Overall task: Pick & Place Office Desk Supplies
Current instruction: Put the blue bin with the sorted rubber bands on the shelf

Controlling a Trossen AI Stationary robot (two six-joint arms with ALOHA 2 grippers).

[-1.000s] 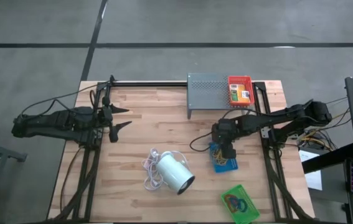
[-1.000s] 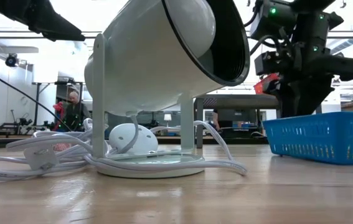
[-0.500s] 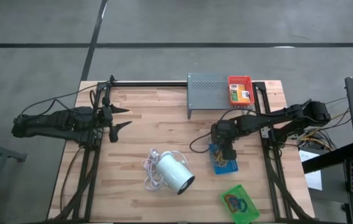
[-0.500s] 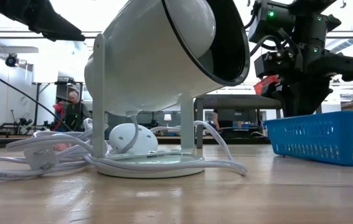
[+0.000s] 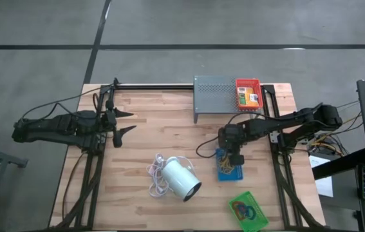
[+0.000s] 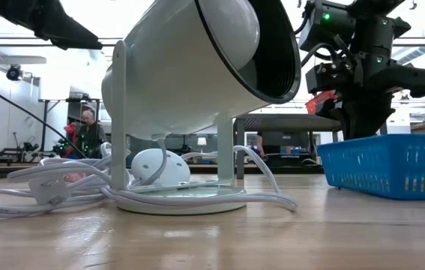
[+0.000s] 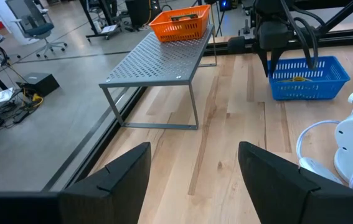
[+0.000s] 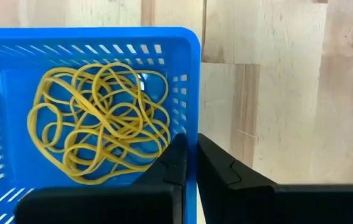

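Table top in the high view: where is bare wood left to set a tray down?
Bare wood lies between the left end effector and the grey stand, and along the near edge left of the white lamp. It is crowded around the blue tray, whose wall the right end effector grips, with the green tray nearby.

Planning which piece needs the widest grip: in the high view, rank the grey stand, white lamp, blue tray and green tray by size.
1. Grey stand
2. White lamp
3. Blue tray and green tray: look alike, and the arm hides part of the blue one.
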